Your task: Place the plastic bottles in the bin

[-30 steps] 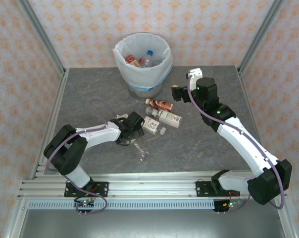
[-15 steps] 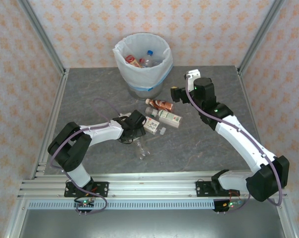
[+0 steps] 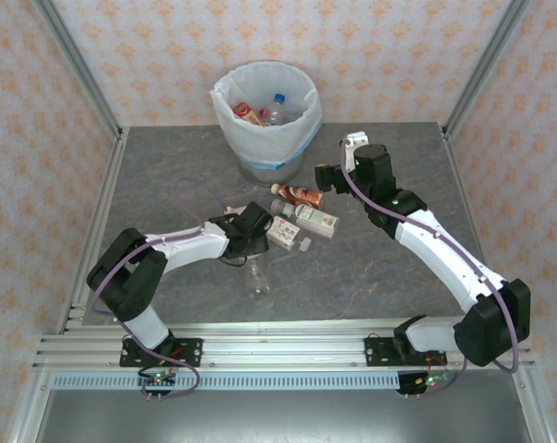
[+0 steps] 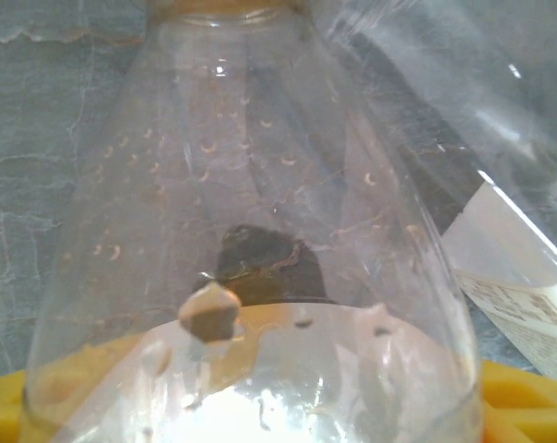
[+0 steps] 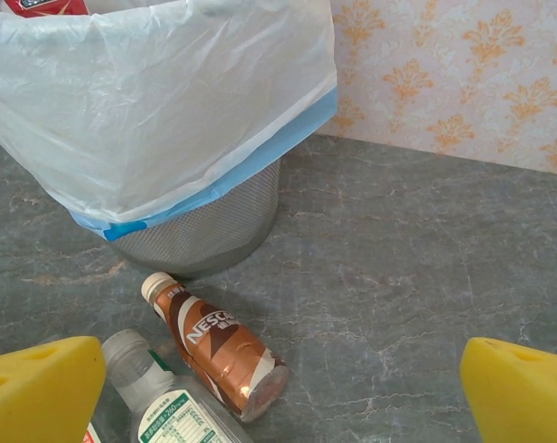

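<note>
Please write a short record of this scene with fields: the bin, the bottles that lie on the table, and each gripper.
bin: upright at the far side of the table, some bottles inside
bottles on table: four seen, lying: brown bottle, white-green bottle, third labelled bottle, clear bottle
left gripper: jaws around the clear bottle; firm grip not certain
right gripper: jaws wide open, empty, near the brown bottle, not touching
</note>
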Motion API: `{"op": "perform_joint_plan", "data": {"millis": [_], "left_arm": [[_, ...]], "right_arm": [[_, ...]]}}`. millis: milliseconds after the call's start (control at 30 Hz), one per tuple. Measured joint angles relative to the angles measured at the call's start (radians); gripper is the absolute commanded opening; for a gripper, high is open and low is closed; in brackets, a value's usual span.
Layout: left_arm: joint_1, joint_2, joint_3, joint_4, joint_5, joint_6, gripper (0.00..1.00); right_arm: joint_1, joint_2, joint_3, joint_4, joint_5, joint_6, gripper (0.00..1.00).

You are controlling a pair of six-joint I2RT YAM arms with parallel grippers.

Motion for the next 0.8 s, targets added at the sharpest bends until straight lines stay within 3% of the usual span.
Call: {"op": "perform_joint_plan", "data": {"millis": [433,633,667,700,800], "left_arm": [[0.000,-0.231,-0.084,0.065,-0.038,0.093,0.35],[0.000,-0.309,-0.102,0.068,-0.077,0.102,0.20],[0.000,-0.319,-0.102,0.068,-0.082,0.104,0.14],[0.000,-0.331,-0.102,0.068,-0.091,0.105,0.00],[0.000,-0.361,-0.102,0.067,-0.113,0.108,0.00]], "right_arm": [[0.000,0.005,0.001,0.000,0.000,0.031,0.99],[0.000,0.010,0.001,0.000,0.000,0.047,0.99],[0.000,0.010,0.001,0.000,0.000,0.049,0.99],[0.000,0.010,0.001,0.000,0.000,0.052,0.99],[0.000,0.010,0.001,0.000,0.000,0.060,0.99]]}}
